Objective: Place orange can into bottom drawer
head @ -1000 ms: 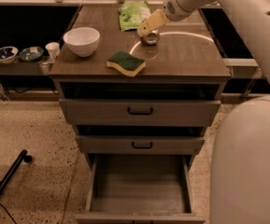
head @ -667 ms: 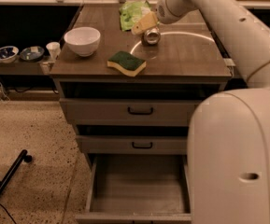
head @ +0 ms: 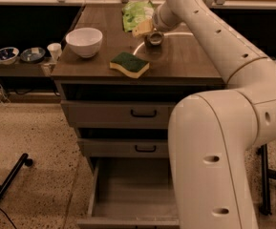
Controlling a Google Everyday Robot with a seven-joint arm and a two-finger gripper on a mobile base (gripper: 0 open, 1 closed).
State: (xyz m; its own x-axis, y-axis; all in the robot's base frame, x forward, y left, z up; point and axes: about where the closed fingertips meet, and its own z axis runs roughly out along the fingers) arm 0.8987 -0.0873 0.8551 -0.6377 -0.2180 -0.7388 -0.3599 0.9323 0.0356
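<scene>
Orange can (head: 153,38), a small shiny metal drink can with a silvery top, lies on its side on the brown wooden cabinet top (head: 190,61), towards its rear edge. My claw (head: 146,30), a pale yellowish two-part gripper on the end of my white arm, sits at the upper left side of the orange can, close against it. Whether the claw is wide, narrow or already gripping the can cannot be told from this view. My arm reaches in from the right and crosses above the right half of the cabinet.

Just behind the claw lies a green crinkly bag (head: 136,13), at the back of the cabinet top. Nearer the front edge lies a rectangular yellow sponge with a dark green upper face (head: 130,64), apart from the can. A round white bowl (head: 84,41) stands at the left side of the top, well apart from the can.

Below the top, two shallow grey-brown drawers with black handles, the upper (head: 113,113) and the middle (head: 109,148), are shut. The bottom drawer (head: 128,190), deep with plain grey inner walls and floor, is pulled out; my arm's white housing covers its right part.
</scene>
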